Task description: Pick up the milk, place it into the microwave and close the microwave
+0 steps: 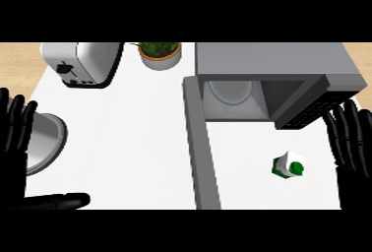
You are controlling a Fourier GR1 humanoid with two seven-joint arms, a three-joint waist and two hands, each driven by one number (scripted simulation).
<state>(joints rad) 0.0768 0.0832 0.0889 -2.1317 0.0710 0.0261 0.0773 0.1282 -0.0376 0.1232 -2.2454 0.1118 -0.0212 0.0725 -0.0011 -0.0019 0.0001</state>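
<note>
A small green and white milk carton (pixel 289 165) stands on the white counter, in front of the microwave (pixel 276 78) and to the right of its door. The microwave is open; its door (pixel 200 147) swings out toward me as a long grey strip, and a round glass plate (pixel 231 91) shows inside. My right hand (pixel 352 140) is at the right edge, open with fingers pointing up, a short way right of the carton and apart from it. My left hand (pixel 16 133) is open at the left edge, thumb (pixel 54 202) lying low.
A silver toaster (pixel 81 64) stands at the back left. A potted plant (pixel 160 53) sits beside the microwave. A metal bowl or pan (pixel 45 142) lies at the left, partly behind my left hand. The white counter (pixel 131 147) spreads between them.
</note>
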